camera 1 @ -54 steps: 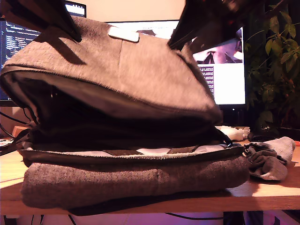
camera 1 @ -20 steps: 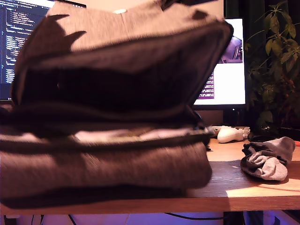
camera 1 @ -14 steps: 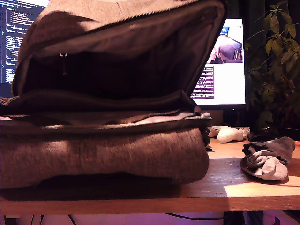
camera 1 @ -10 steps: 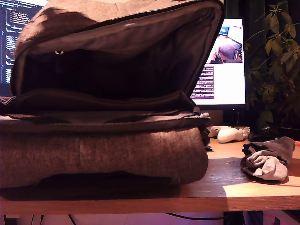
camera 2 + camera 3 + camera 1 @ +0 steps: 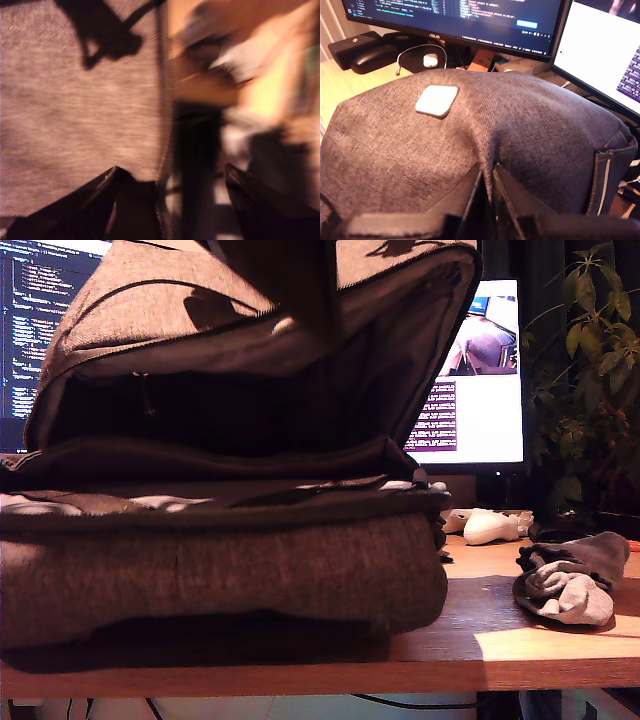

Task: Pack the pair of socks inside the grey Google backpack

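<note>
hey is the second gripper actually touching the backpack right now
Touching. In the second wrist view, my second gripper has its fingers closed on a pinched fold of the grey backpack fabric, which puckers up between them.

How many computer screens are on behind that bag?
2. One screen with code shows at the exterior view's left, behind the backpack; a bright white one stands right of it. More may be hidden.

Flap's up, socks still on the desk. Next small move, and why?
Probably send my first gripper, jaws open and empty, toward the pair of socks. They lie on the desk at the exterior view's right, outside the grey Google backpack. My second gripper pinches the flap fabric, and the compartment gapes open, so it should hold there.
</note>
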Motion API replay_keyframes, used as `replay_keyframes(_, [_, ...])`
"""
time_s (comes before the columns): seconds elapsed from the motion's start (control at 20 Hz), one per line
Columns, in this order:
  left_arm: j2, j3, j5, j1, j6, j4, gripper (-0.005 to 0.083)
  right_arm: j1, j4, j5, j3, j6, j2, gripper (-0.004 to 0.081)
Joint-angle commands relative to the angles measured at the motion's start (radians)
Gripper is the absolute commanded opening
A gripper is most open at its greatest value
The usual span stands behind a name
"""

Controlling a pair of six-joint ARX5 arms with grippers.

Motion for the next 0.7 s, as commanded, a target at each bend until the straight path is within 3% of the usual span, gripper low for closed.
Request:
replay_keyframes(0.0, [0.030, -0.011, -0.131, -0.003, 0.038, 0.033, 0.0593, 0.011, 0.044, -0.007, 0.052, 0.000, -0.011, -0.0012])
replay_keyframes(0.1, [0.038, -0.011, -0.232, -0.002, 0.038, 0.061, 0.0469, 0.011, 0.038, -0.007, 0.052, 0.000, -0.011, -0.0012])
replay_keyframes(0.15, [0.037, -0.011, -0.253, -0.002, 0.042, 0.070, 0.0351, 0.011, 0.035, -0.007, 0.052, 0.000, -0.011, -0.0012])
replay_keyframes(0.25, [0.024, -0.011, -0.230, -0.001, 0.042, 0.072, -0.0034, 0.011, 0.029, -0.007, 0.052, 0.000, -0.011, -0.0012])
replay_keyframes(0.45, [-0.028, -0.010, -0.111, -0.002, 0.098, 0.074, -0.0025, 0.010, 0.004, -0.007, 0.053, 0.001, -0.012, -0.0009])
replay_keyframes(0.5, [-0.044, -0.010, -0.069, -0.002, 0.098, 0.068, -0.0025, 0.011, -0.016, -0.008, 0.053, 0.000, -0.012, 0.0037])
replay_keyframes(0.65, [-0.080, -0.010, -0.022, -0.001, 0.089, 0.060, -0.0025, 0.011, -0.107, -0.010, 0.055, -0.001, -0.012, 0.0404])
